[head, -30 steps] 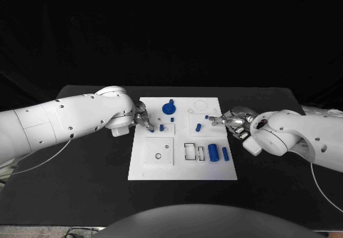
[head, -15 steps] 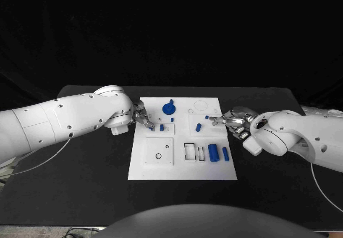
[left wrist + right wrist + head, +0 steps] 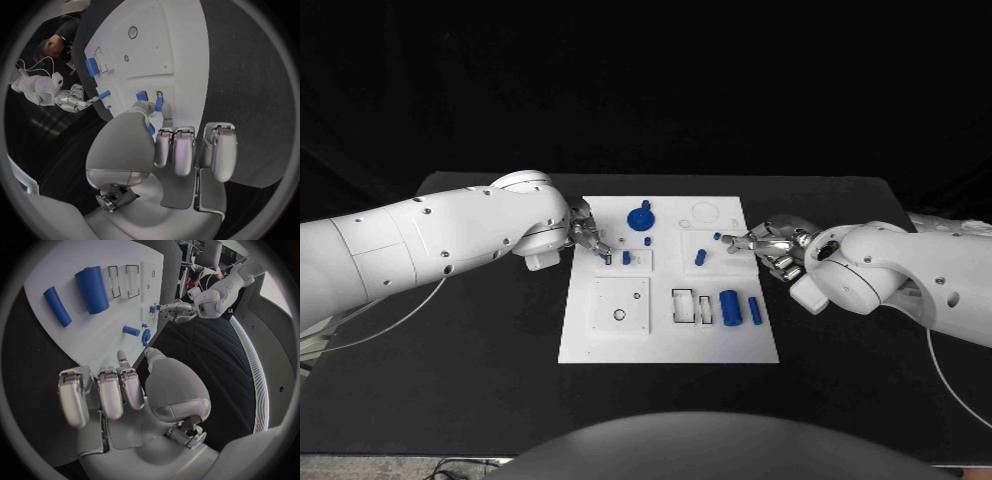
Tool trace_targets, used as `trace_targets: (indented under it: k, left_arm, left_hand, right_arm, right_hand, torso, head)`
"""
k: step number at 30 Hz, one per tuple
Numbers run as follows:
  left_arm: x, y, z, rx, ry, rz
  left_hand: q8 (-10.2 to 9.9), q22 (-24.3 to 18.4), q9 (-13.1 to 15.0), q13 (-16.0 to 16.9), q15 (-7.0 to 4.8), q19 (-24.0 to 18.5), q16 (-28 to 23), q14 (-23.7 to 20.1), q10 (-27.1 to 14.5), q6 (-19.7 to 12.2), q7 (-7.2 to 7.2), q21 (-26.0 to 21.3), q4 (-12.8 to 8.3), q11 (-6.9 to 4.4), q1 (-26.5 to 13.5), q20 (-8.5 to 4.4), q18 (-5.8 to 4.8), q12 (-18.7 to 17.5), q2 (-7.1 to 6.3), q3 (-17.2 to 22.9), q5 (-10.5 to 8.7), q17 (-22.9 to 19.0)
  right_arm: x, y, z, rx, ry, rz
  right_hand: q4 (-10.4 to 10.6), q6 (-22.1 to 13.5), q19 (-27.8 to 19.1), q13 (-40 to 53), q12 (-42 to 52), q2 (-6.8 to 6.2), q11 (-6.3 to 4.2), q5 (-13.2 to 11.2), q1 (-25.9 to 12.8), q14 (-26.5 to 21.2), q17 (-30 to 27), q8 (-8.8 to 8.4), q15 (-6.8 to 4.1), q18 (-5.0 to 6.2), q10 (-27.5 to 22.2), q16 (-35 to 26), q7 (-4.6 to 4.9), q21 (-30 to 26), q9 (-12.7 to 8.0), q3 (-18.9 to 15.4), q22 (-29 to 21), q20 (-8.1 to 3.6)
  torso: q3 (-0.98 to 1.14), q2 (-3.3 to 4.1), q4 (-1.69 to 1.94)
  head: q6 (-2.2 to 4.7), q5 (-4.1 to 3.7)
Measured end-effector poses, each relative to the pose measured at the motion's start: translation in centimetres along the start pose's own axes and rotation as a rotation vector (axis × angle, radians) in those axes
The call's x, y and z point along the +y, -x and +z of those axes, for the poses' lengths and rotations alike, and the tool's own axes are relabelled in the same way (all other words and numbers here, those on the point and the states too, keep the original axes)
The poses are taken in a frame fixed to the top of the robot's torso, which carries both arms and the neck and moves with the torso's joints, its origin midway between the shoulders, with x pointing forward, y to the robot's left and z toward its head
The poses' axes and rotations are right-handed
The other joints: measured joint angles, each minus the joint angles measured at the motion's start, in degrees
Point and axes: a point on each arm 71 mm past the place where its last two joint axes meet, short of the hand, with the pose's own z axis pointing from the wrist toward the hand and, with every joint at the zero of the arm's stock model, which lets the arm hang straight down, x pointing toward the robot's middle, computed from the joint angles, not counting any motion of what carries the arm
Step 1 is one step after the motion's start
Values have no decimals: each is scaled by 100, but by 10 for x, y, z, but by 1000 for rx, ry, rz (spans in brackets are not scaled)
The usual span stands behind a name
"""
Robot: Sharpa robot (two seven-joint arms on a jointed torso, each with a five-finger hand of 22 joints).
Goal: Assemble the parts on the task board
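Left hand (image 3: 589, 240) at the task board (image 3: 668, 340) left edge pinches a small blue part (image 3: 159, 104) over the board, while right hand (image 3: 769, 245) at the right edge has fingers curled, apparently holding nothing.

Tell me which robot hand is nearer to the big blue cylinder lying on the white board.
Right. The right robot hand is at the board's right edge, farther back than the big blue cylinder. The left robot hand is at the opposite edge of the task board, farther from it.
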Motion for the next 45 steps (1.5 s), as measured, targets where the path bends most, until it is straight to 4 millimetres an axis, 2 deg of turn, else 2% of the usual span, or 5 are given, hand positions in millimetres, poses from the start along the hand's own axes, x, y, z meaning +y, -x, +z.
trace_targets:
  k: [4,13,45]
  left_arm:
    - [-1,0,0,2,1,2]
    - [-1,0,1,5,3,5]
    - [-4,-3,1,30,7,24]
  left_hand:
    - [-1,0,0,0,0,0,0,0,0,0,0,0,0,0,0,0,0,0,0,0,-50,0]
    - [-3,0,-3,0,0,-1,0,0,0,-1,1,0,0,0,-1,-1,-1,0,0,0,-291,-1]
    - [-25,0,-22,0,0,-21,0,0,-21,-2,2,0,-25,-20,55,-20,0,0,-21,24,-400,-3]
  right_arm:
    - [0,0,0,0,0,0]
    - [0,0,0,0,0,0]
    - [0,-1,0,2,1,0]
  right_hand:
    - [0,0,0,0,0,0,0,0,0,0,0,0,0,0,0,0,0,0,0,0,0,0]
    - [0,0,0,0,0,0,0,0,0,0,-1,0,0,0,0,0,0,0,0,0,-1,0]
    - [0,0,0,-1,0,0,0,0,0,0,-2,0,0,0,0,0,0,0,0,0,-3,0]
  torso:
    - [-1,-1,1]
    - [-1,-3,3]
    - [-3,-1,3]
  head:
    - [0,0]
    - [0,4]
    - [0,12]
